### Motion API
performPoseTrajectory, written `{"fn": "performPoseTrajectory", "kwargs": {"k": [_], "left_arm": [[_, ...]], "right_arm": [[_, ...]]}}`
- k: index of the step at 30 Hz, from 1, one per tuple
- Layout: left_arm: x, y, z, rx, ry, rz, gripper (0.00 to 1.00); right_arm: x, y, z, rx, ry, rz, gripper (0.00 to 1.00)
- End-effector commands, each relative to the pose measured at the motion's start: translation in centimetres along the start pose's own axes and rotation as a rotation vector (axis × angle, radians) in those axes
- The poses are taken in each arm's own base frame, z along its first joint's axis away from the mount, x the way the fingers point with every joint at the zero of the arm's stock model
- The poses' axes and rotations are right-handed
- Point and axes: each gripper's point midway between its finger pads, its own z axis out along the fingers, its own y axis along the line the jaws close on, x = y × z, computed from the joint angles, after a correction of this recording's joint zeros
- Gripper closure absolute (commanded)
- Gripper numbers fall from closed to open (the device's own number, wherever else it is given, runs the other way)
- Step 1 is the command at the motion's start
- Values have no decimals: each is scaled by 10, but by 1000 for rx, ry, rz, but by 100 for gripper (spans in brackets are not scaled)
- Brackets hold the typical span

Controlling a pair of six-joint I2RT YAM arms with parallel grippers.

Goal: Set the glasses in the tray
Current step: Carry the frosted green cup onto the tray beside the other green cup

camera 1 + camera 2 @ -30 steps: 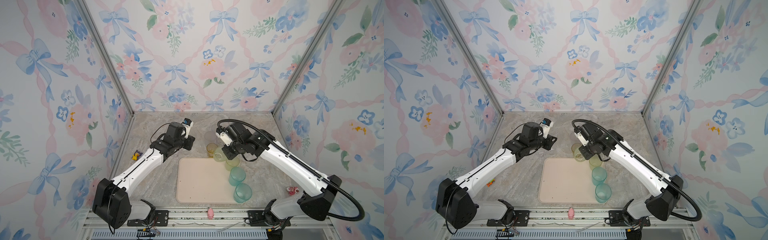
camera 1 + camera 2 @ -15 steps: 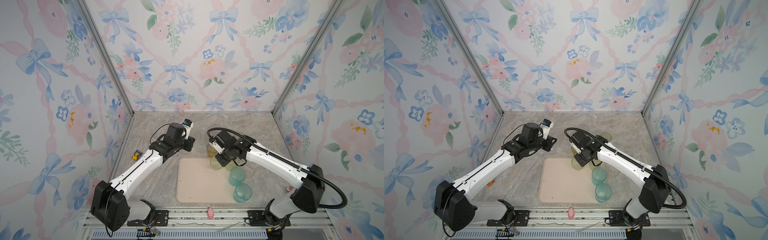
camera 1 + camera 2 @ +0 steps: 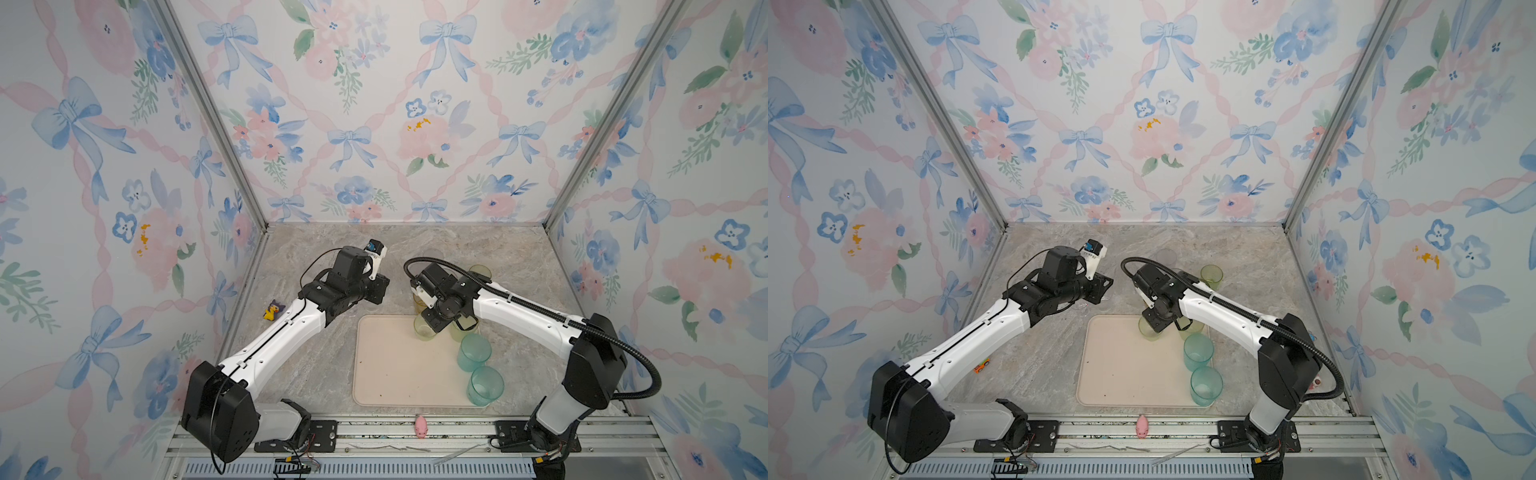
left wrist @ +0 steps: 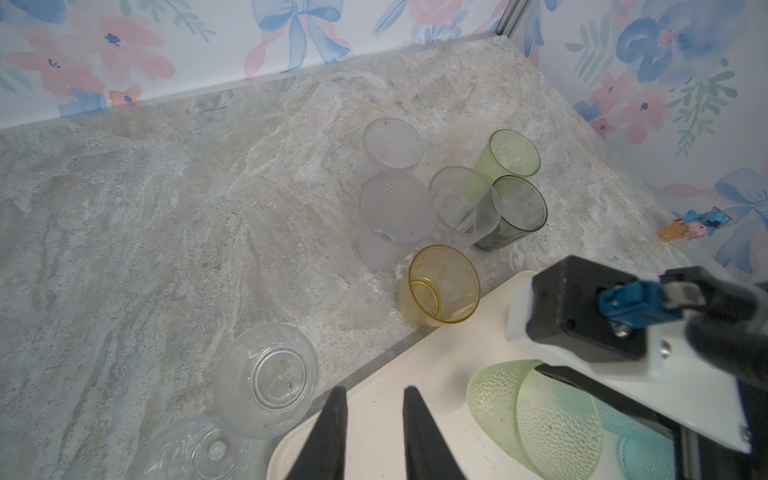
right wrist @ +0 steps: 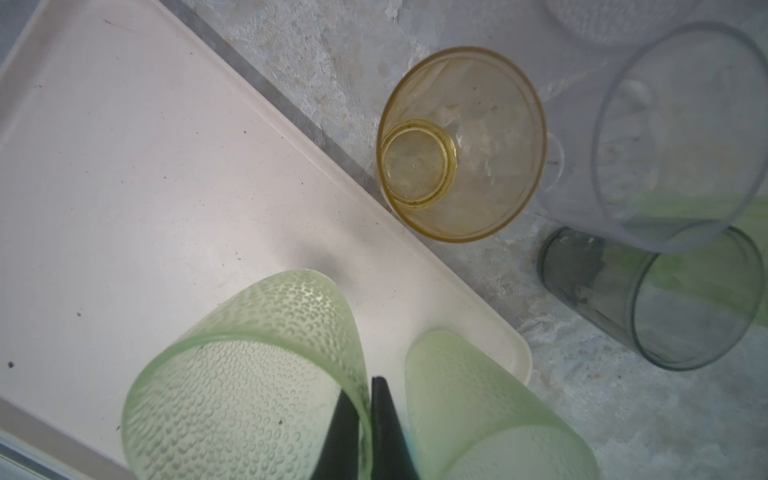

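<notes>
The right claw [image 5: 365, 399] is clamped on the wall of a dimpled pale green glass [image 5: 249, 374], with one finger inside the rim and one outside. That glass is over the tray [image 5: 124, 166], close to its far rim. Whether its base touches the tray I cannot tell.

Just beside the claw's outer finger, a second pale green glass [image 5: 478, 407] stands in the tray's corner. On the claw's far side, away from the robot's base, an amber glass [image 5: 461, 145] sits just outside the rim. Past it, a clear glass [image 5: 673, 137] and a smoky grey glass [image 5: 665, 299] stand on the marble table [image 5: 582, 395].

Behind the claw, toward the base, a teal glass [image 3: 473, 352] and another teal glass [image 3: 484, 385] stand in the tray along its right side.

The left claw [image 4: 372, 415] hovers near the tray's other far corner, jaws apart with nothing between them. A clear patterned glass [image 4: 266, 378] sits on the table just beside it.
</notes>
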Motion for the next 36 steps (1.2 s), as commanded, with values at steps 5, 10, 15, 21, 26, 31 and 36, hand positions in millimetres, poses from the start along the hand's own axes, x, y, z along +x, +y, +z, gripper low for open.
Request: {"fn": "performPoseTrajectory", "kwargs": {"k": [5, 10, 15, 21, 26, 31, 36], "left_arm": [[11, -4, 6, 15, 44, -4, 73], [18, -10, 10, 30, 66, 4, 74], [32, -20, 17, 52, 123, 19, 74], [56, -21, 20, 49, 195, 22, 74], [61, -21, 16, 46, 210, 21, 75], [63, -22, 15, 56, 219, 17, 75], [81, -24, 16, 65, 265, 7, 75]], "right_arm": [[7, -8, 21, 8, 46, 15, 100], [7, -12, 28, 12, 52, 28, 100], [5, -17, 32, 16, 54, 38, 100], [4, -18, 37, 19, 61, 38, 99], [5, -20, 38, 21, 65, 41, 94], [6, -22, 35, 25, 64, 49, 85], [5, -26, 30, 28, 57, 56, 78]]}}
